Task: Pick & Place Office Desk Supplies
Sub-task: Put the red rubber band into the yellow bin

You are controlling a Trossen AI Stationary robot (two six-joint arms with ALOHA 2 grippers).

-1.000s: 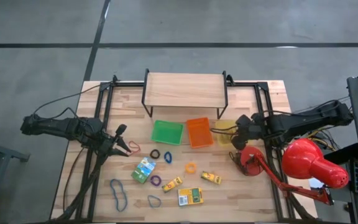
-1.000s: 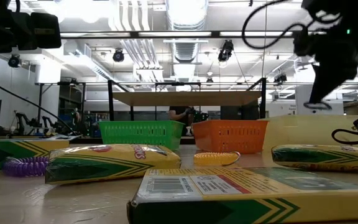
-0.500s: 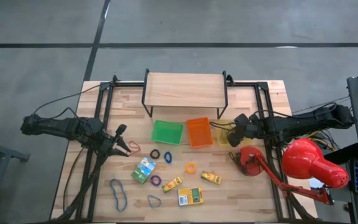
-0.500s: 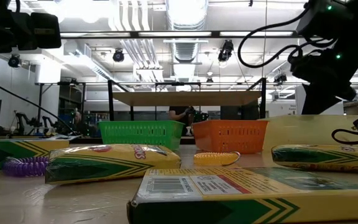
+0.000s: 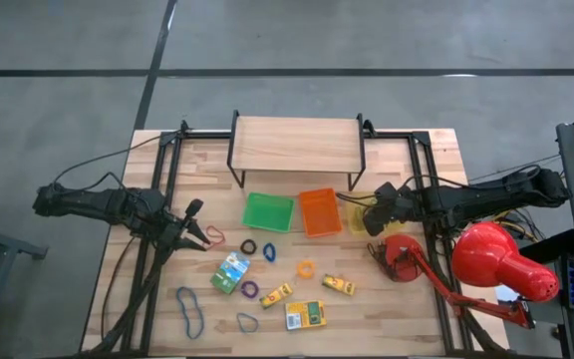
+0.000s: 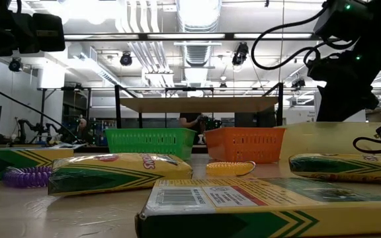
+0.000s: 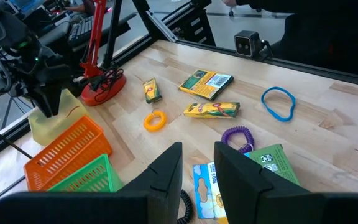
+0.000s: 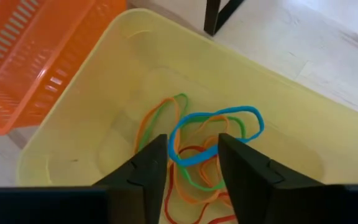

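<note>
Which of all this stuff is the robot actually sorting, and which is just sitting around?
Being sorted: crayon boxes, blue band, purple coil, orange coil, bands in the yellow tray.

Just there: red lamp, wooden shelf, green tray, orange tray.

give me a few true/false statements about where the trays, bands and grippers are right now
1. The right gripper hangs over the yellow tray. True.
2. The yellow tray holds no rubber bands. False: a blue band and orange, red and green ones lie in it.
3. The green tray sits beside the orange tray. True.
4. The left gripper grips a crayon box. False: its fingers are open and empty.
</note>
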